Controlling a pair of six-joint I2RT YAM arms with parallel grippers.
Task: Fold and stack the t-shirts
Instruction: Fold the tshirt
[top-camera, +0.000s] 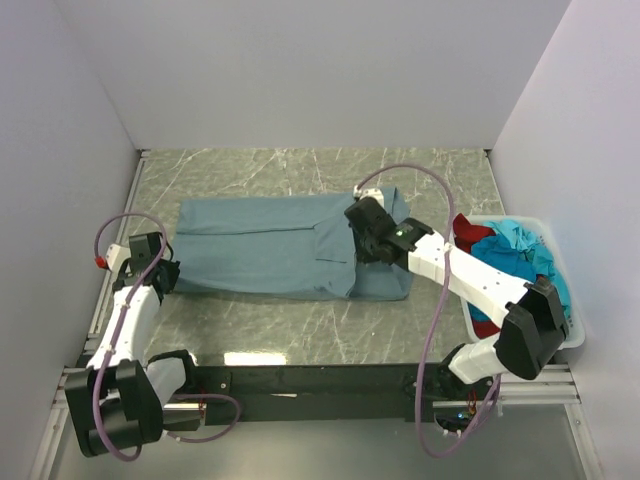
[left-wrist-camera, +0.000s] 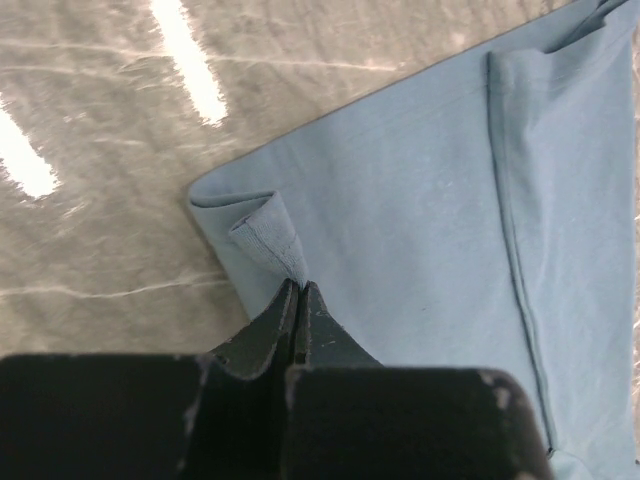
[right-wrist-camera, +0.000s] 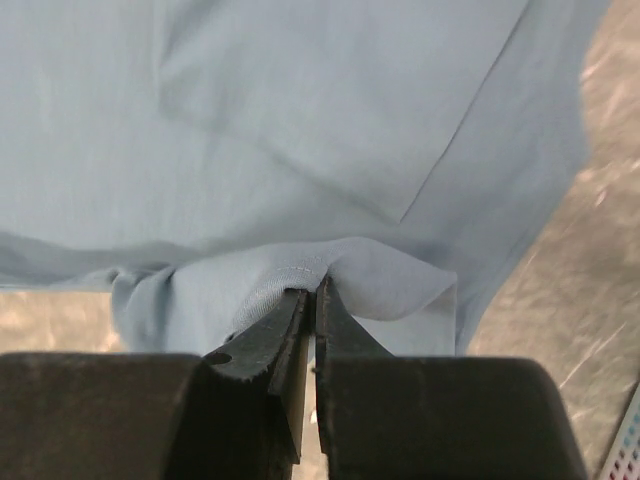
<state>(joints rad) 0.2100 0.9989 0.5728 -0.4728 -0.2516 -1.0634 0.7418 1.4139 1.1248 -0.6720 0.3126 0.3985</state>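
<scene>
The grey-blue t-shirt (top-camera: 270, 245) lies folded lengthwise into a long band across the middle of the table. My left gripper (top-camera: 163, 273) is shut on its left corner, where the cloth curls up (left-wrist-camera: 265, 235) at the fingertips (left-wrist-camera: 298, 290). My right gripper (top-camera: 365, 243) is shut on a fold of the same grey-blue t-shirt (right-wrist-camera: 300, 150) near its right end, with the pinched hem (right-wrist-camera: 310, 275) bunched over the tips. The turquoise-blue t-shirt (top-camera: 525, 250) and the dark red t-shirt (top-camera: 468, 232) lie crumpled in the white bin.
The white plastic bin (top-camera: 578, 325) stands at the right edge of the table by the right arm. White walls close in the back and both sides. Marbled tabletop (top-camera: 300, 325) shows in front of the shirt and behind it.
</scene>
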